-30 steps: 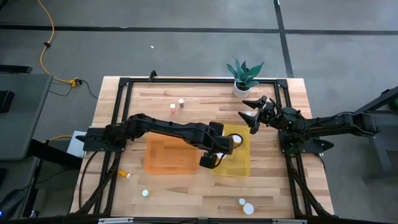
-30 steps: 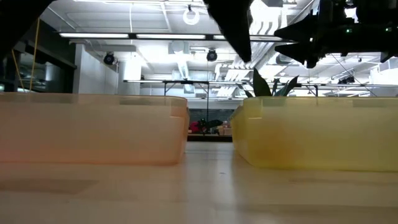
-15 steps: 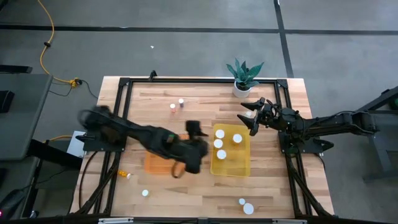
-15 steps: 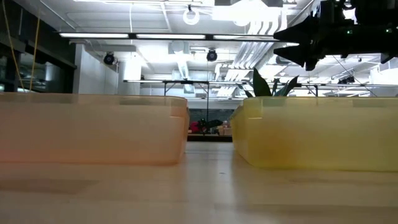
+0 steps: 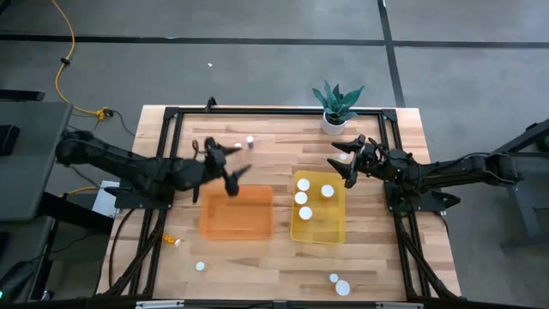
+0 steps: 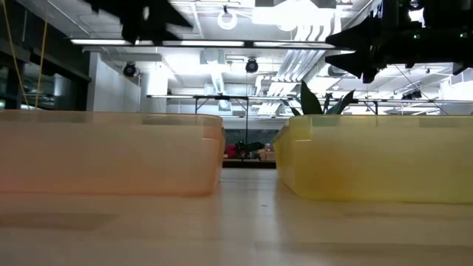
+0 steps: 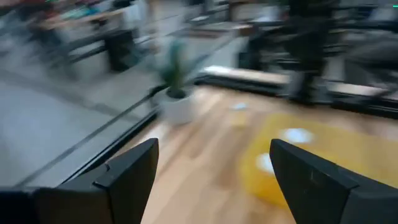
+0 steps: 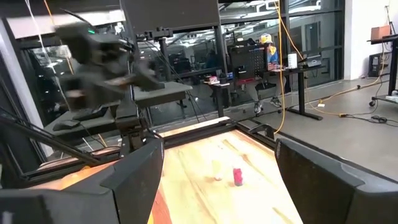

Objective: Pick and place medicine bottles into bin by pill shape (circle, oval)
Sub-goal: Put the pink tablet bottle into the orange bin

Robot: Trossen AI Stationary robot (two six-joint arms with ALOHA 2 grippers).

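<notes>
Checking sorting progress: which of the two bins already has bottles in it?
The yellow bin, right of the orange bin: four white caps show inside it, while the orange one shows none.

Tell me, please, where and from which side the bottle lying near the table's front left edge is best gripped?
The bottle lies on its side, its white cap pointing toward the orange bin, so I would come straight down from above and close across the amber body at mid-length, fingers crosswise to its long axis. The table around it looks bare. The left gripper, open, is the nearer one.
</notes>
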